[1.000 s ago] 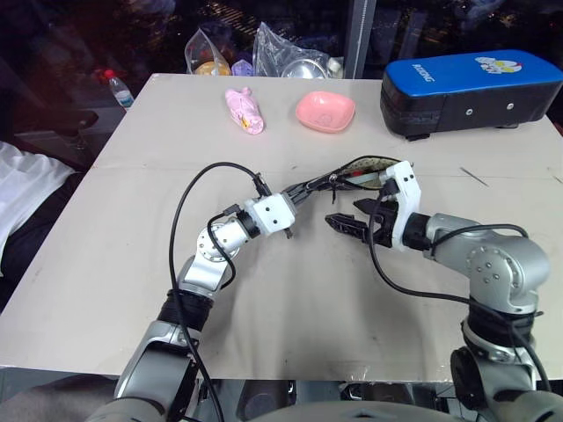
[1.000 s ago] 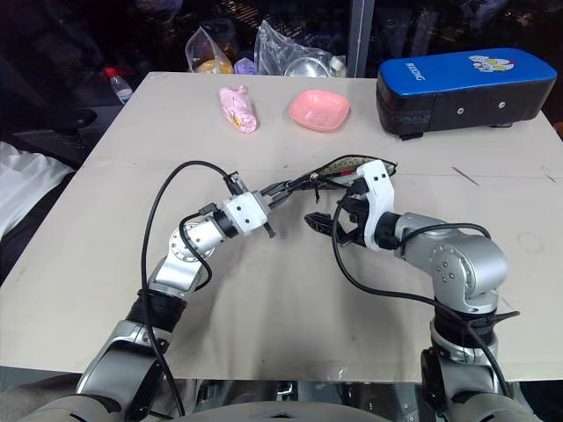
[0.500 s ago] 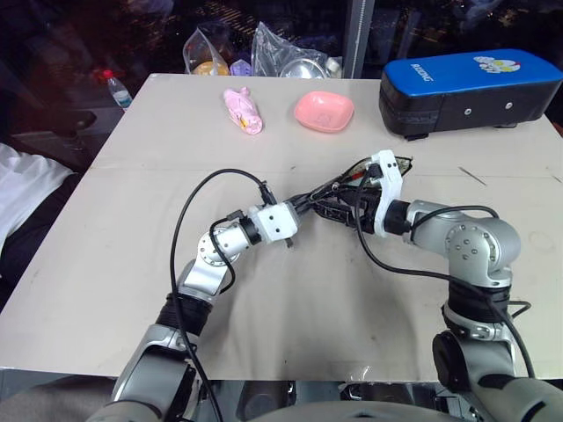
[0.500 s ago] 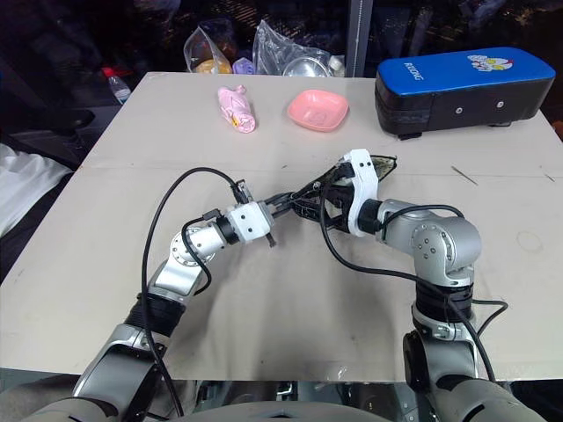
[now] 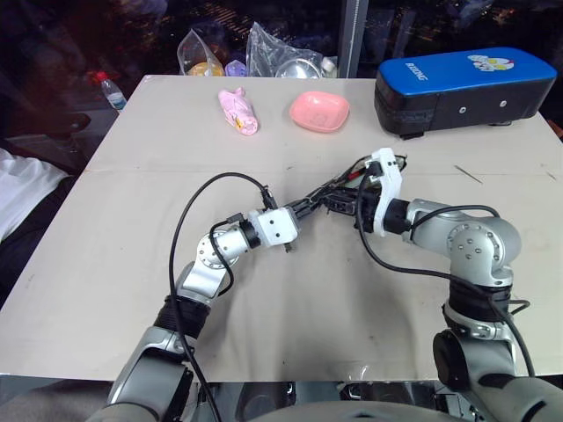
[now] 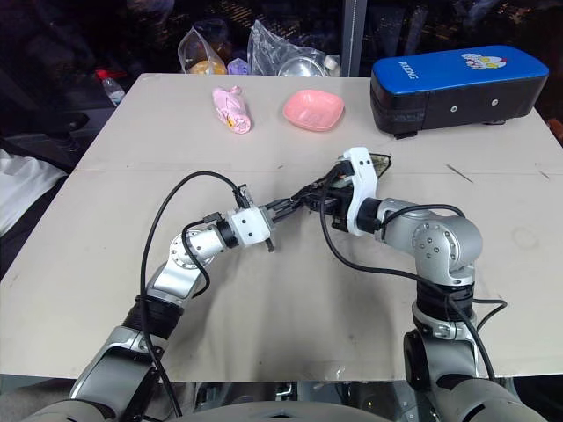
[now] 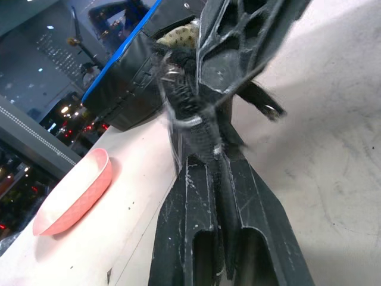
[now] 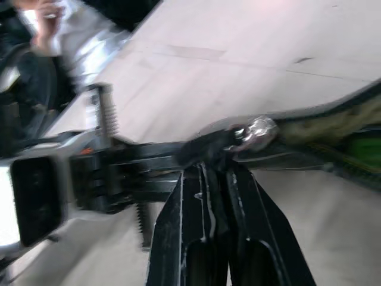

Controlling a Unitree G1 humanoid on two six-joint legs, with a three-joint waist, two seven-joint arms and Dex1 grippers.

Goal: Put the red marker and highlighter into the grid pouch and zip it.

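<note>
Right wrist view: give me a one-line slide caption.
Right gripper shut at the zipper pull of the grid pouch, green highlighter inside, left gripper holding the pouch's end.

The pale surface (image 5: 106,255) carries a pink dish (image 5: 319,112), a pink toy (image 5: 239,111), and a blue-and-black case (image 5: 466,81).

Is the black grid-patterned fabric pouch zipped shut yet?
No, the black grid-patterned fabric pouch still gapes: tan lining and something green show in its mouth.
</note>
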